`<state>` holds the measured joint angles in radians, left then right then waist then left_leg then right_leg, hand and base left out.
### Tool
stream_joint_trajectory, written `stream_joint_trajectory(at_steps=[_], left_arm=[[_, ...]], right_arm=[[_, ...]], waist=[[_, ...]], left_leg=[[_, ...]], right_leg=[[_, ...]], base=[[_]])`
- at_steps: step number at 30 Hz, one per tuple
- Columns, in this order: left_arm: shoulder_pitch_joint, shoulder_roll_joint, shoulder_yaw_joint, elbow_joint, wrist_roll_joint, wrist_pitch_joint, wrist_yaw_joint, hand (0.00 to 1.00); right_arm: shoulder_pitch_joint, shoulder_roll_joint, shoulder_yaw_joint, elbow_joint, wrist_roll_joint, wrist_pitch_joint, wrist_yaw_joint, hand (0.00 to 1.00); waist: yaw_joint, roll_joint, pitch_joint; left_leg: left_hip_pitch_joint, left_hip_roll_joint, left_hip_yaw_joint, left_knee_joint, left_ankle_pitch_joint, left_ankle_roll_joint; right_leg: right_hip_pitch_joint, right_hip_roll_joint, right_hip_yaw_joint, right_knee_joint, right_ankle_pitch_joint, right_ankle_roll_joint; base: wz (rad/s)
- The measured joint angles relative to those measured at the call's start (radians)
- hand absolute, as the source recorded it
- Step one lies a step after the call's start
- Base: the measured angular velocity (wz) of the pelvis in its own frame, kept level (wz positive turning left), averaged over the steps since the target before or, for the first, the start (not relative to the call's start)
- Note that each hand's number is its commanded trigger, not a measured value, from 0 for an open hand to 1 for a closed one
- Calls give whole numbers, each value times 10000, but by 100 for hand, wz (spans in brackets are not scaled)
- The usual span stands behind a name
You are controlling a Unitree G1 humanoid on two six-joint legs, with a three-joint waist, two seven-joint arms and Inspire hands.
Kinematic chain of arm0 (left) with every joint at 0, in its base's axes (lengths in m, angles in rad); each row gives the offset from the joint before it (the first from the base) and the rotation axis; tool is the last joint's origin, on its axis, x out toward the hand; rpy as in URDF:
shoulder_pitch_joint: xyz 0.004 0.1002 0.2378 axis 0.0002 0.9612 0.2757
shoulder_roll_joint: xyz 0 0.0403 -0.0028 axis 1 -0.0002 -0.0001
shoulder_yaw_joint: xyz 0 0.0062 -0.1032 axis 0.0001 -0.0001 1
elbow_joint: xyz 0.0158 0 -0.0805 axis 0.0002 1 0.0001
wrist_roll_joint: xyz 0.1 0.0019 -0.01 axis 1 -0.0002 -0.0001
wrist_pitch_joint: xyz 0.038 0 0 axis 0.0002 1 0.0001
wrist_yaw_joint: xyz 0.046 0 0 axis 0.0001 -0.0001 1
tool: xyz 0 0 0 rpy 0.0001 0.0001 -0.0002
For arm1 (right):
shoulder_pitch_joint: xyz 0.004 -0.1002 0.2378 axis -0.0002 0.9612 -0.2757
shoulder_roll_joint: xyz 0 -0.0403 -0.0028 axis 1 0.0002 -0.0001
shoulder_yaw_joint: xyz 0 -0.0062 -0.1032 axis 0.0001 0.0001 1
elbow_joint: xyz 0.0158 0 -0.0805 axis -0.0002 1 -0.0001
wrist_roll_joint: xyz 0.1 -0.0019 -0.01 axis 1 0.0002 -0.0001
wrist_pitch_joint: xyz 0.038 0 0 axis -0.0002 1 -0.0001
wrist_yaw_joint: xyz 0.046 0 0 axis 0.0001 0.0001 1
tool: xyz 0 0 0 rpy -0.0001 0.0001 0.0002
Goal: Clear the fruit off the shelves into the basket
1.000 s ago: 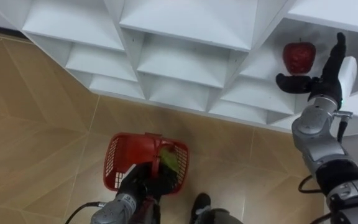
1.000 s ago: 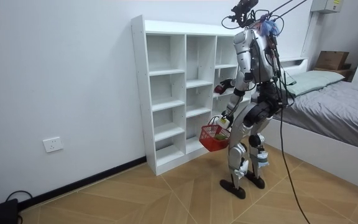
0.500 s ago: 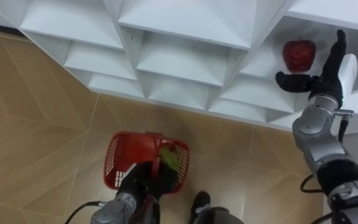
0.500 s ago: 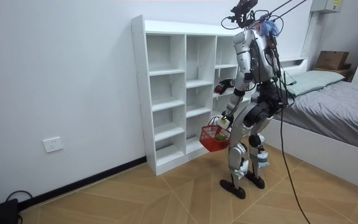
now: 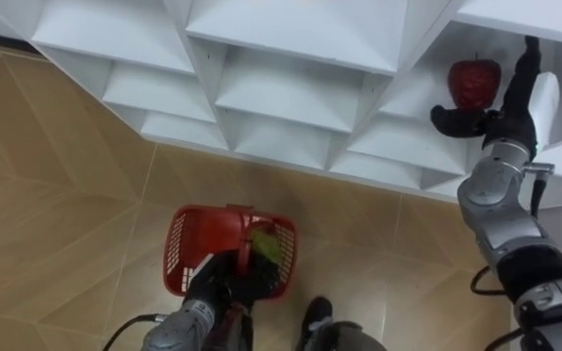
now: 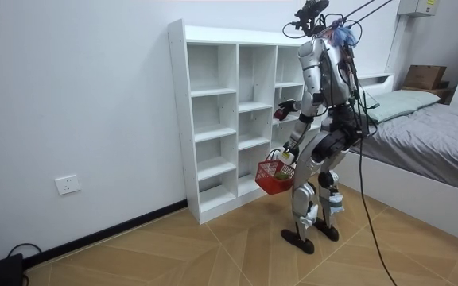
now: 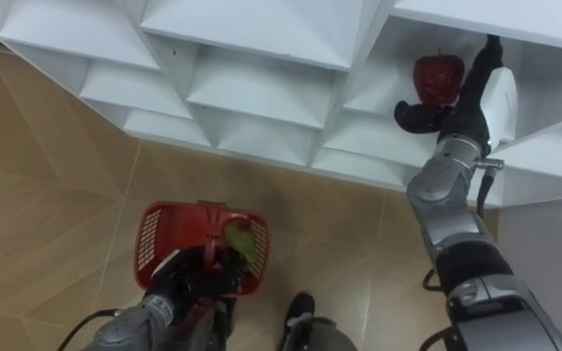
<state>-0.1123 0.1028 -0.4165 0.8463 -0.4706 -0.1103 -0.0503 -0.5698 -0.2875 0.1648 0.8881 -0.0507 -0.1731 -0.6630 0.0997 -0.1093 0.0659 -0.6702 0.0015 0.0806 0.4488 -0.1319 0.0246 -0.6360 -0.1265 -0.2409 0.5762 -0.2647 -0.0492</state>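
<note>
A red apple point(image 5: 473, 83) point(image 7: 438, 78) rests on a white shelf in the right column of the closet point(image 5: 291, 58). My right hand point(image 5: 510, 109) point(image 7: 468, 105) is open just to the apple's right, fingers straight up beside it and thumb stretched under it. Low at the bottom, my left hand point(image 5: 224, 285) is shut on the handle of a red basket point(image 5: 179, 255) that hangs above the floor. A green fruit point(image 5: 266, 249) lies inside it. In the room view I stand facing the closet point(image 6: 213, 119), with the basket point(image 6: 274, 175) at knee height.
The other closet compartments point(image 5: 271, 107) show nothing inside. Wooden floor point(image 5: 57, 195) stretches to the left. In the room view a bed point(image 6: 428, 135) stands behind me and a wall socket point(image 6: 67, 184) is on the white wall.
My right hand has edged closer to the apple, its fingers now right beside it. The basket and left hand hang as before.
</note>
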Motion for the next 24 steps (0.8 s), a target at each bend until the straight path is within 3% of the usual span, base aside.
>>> stream_joint_trajectory(at_steps=[14, 15, 16, 24], left_arm=[[-54, 30, -111, 1, -106, -19, -20, 100], [-61, 29, -117, 1, -106, -19, -20, 100], [-66, 21, -133, 1, -106, -23, -20, 100], [-48, 86, -217, 1, -79, -132, -12, 100]], right_arm=[[20, -71, 129, 23, 41, -6, 81, 0], [22, -80, 129, 23, 41, -6, 120, 40], [37, -105, 128, 33, 117, -18, 163, 100], [253, -271, 161, 397, 521, -269, 329, 100]], waist=[[163, -59, 52], [160, -58, 53], [159, -53, 57], [171, -10, 84]], left_leg=[[-134, -12, -16, 40, 51, -7], [-147, -9, -18, 52, 50, -7], [-168, -8, -24, 81, 50, -6], [-187, 18, -3, 150, 49, -4]], right_leg=[[-117, -49, -98, 11, -24, -35], [-119, -49, -108, 9, -24, -35], [-115, -48, -125, 10, -23, -36], [-64, -48, -198, 20, -15, -50]], base=[[0], [0], [0], [0]])
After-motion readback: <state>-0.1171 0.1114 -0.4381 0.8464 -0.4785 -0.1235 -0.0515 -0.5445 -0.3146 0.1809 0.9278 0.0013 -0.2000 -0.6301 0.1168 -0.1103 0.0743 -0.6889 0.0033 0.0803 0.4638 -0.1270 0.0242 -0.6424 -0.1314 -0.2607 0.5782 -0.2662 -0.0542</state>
